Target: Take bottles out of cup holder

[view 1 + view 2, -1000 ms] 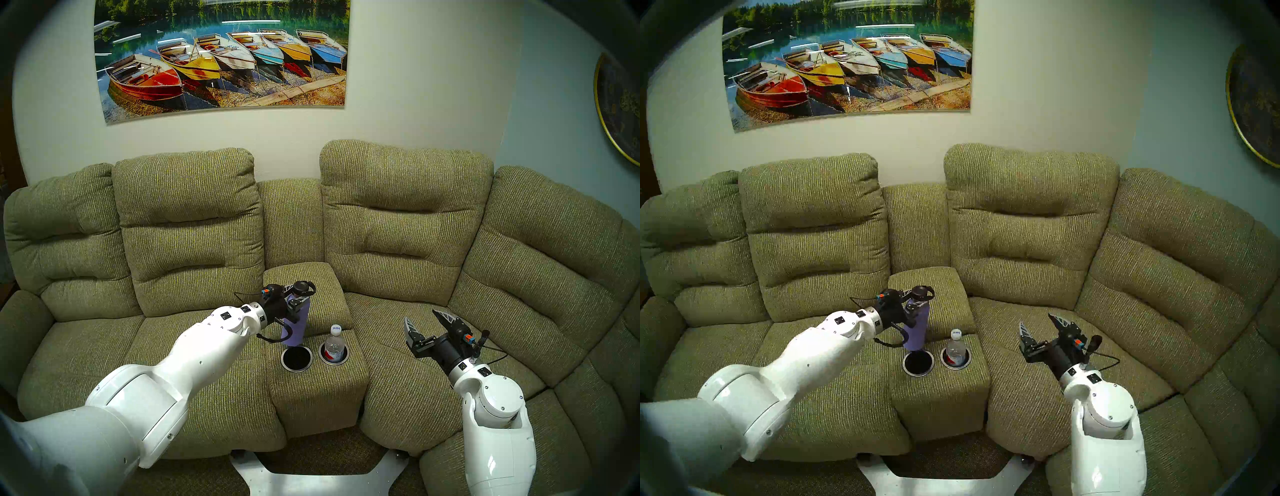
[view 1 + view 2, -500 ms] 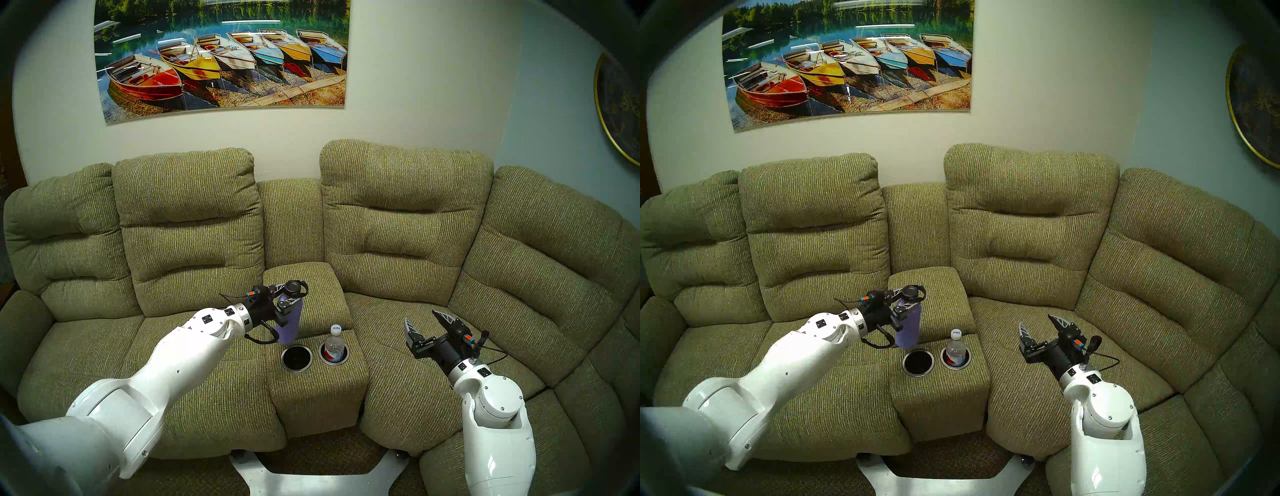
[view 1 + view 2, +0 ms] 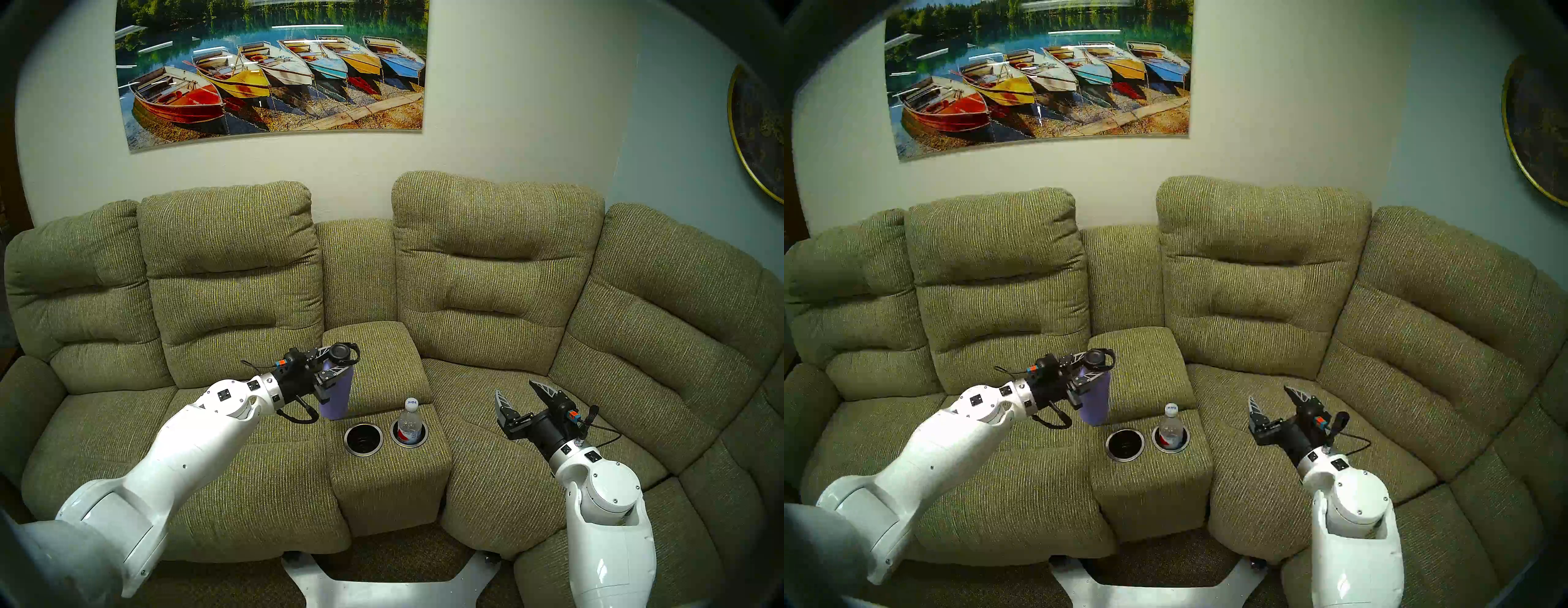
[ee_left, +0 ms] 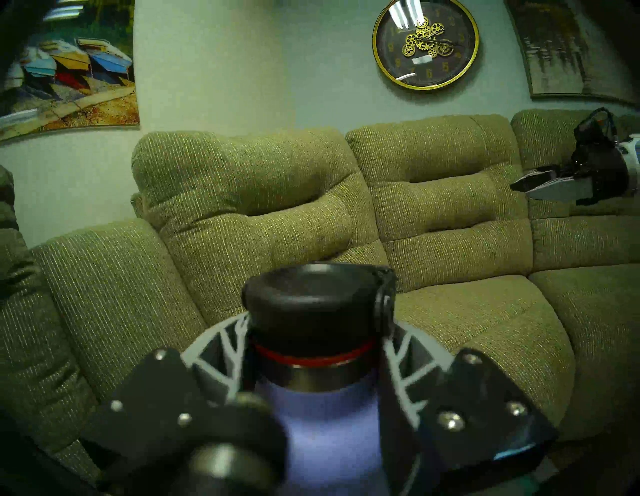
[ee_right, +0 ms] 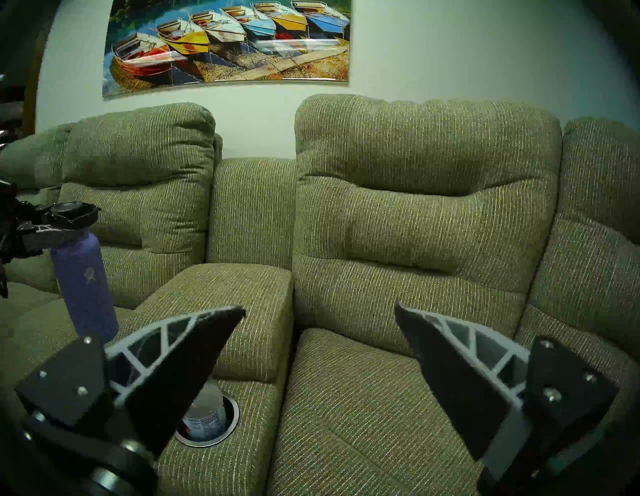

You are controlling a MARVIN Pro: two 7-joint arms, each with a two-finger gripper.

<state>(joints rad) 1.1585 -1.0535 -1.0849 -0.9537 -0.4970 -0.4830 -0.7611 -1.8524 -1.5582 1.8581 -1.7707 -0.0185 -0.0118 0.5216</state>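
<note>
My left gripper [image 3: 335, 365] is shut on the neck of the lavender flask [image 3: 336, 395], just under its black loop-handled cap [image 3: 340, 352]. The flask hangs upright in the air, left of and above the console. It also shows in the left wrist view [image 4: 325, 426] and the right wrist view [image 5: 86, 280]. The left recess of the cup holder [image 3: 363, 440] is empty. The clear plastic bottle [image 3: 410, 420] with white cap stands in the right recess [image 3: 421, 441]. My right gripper [image 3: 519, 392] is open and empty above the right seat, right of the console.
The olive-green sofa console [image 3: 390, 479] sits between two seat cushions, with a padded armrest lid [image 3: 373, 352] behind the recesses. Sofa backs rise behind. A boat picture [image 3: 271, 72] and a wall clock [image 4: 426, 43] hang on the walls.
My left arm has carried the lavender flask up out of the left recess area and leftward, away from the console. The right arm and the plastic bottle have not moved.
</note>
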